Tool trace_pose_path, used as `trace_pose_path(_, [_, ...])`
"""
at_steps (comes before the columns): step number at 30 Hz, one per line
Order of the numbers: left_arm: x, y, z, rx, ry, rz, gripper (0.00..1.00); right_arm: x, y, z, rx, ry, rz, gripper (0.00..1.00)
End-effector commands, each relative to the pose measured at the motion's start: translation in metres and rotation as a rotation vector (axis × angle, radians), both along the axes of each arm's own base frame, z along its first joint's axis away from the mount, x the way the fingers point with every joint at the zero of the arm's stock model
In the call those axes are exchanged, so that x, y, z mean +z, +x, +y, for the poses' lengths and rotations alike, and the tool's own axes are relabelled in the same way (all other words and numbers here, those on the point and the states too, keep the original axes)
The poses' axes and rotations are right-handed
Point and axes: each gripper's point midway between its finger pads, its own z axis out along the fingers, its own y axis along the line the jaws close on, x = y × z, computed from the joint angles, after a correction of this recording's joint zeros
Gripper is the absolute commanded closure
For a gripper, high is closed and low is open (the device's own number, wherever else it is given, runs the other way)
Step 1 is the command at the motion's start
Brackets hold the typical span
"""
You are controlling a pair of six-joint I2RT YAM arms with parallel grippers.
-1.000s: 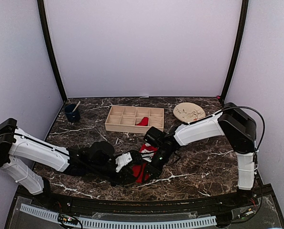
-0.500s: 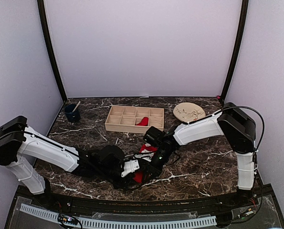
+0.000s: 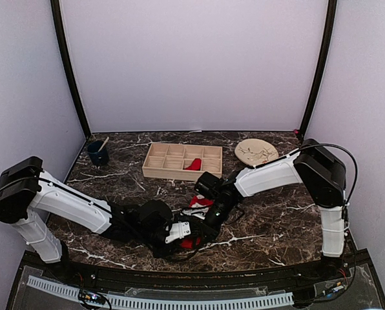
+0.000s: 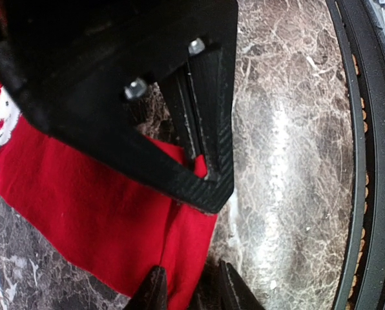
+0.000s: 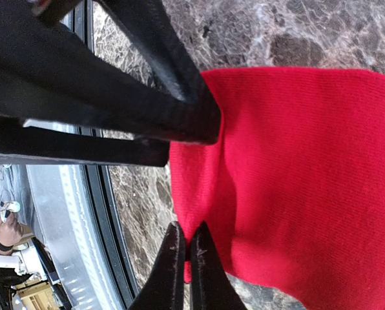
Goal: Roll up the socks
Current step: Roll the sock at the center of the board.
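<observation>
Sock (image 5: 296,181), flat by table (image 3: 270,219) near edge; right fingers (image 5: 173,271) pinched shut on hem, left fingers (image 4: 152,294) part-open astride it.

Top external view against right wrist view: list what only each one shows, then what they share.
Only top external: the wooden tray with a red piece in one compartment, the plate and the blue cup. Only right wrist: the right gripper with its tips closed, pinching the edge of the red sock. Both: that red sock lying on the marble table near its front edge.
</observation>
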Motion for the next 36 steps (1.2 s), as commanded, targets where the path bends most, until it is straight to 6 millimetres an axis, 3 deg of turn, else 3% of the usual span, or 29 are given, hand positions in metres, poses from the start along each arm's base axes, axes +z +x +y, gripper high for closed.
trace_pose_path(1, [0.0,-0.001,-0.002,-0.027,0.029,-0.016,0.71,0.002,0.001,0.002,0.005,0.009,0.022,0.97])
trace_pose_path(6, [-0.002,0.002,-0.003,-0.026,0.042,-0.032,0.72,0.002,0.0,0.002,0.008,0.008,0.031,0.97])
trace_pose_path(12, [-0.007,0.001,-0.002,-0.036,0.068,-0.029,1.0,0.0,-0.001,0.001,0.011,0.004,0.036,0.98])
trace_pose_path(19, [-0.014,-0.005,0.001,-0.053,0.098,0.01,1.0,-0.001,0.002,0.0,-0.002,-0.006,0.026,0.96])
trace_pose_path(26, [-0.019,-0.015,0.003,-0.074,0.142,0.084,1.0,0.002,0.02,-0.008,-0.081,-0.008,-0.003,0.77])
trace_pose_path(36, [-0.018,-0.018,0.002,-0.049,0.151,0.22,1.0,0.003,0.035,-0.02,-0.181,0.016,0.021,0.71])
